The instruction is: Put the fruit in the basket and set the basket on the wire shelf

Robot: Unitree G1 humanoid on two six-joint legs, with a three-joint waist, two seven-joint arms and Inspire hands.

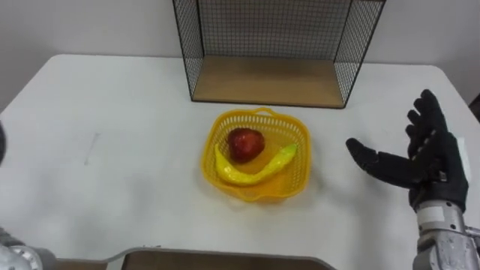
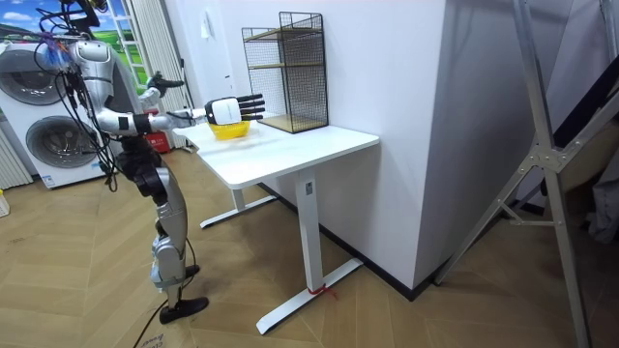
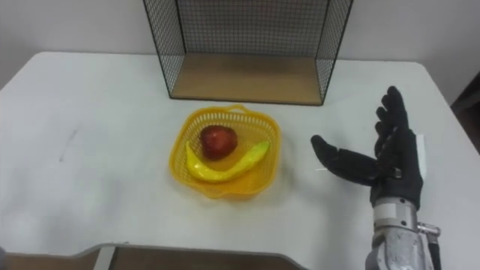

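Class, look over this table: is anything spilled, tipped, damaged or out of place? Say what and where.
Nothing stands out. The yellow basket sits upright on the table before the wire shelf, with apple and banana inside; the open right hand is beside it, apart.

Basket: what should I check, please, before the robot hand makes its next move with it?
1. Fruit inside: apple and banana both lie in the basket. Ok.
2. Right robot hand open, fingers straight, beside the basket and apart from it. Ok.
3. Grip on the basket: nothing holds it yet. Not ok.
4. Wire shelf stands just behind the basket, its visible board bare. Ok.
5. Room under the shelf's top for the basket: cannot tell.
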